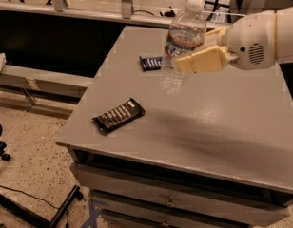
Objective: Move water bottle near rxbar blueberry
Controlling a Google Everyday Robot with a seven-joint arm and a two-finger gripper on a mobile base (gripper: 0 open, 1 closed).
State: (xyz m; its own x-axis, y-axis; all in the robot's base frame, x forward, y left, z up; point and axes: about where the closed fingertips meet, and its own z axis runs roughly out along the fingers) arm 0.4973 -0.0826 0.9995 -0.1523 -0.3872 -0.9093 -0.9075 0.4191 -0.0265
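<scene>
The water bottle (pixel 180 38) is clear ribbed plastic with a white cap and a dark, multicoloured label band. It hangs tilted above the grey tabletop (pixel 218 122). My gripper (pixel 196 51) comes in from the right and is shut on the water bottle around its middle, cream fingers (pixel 203 60) on either side. The rxbar blueberry (pixel 151 62), a small flat dark blue wrapper, lies on the table at the far left part, just left of and below the bottle's base.
A longer black-brown bar wrapper (pixel 119 115) with white text lies near the table's front-left corner. Drawers (pixel 175 198) sit below the table's front edge. A dark bench and railing stand behind the table at the left.
</scene>
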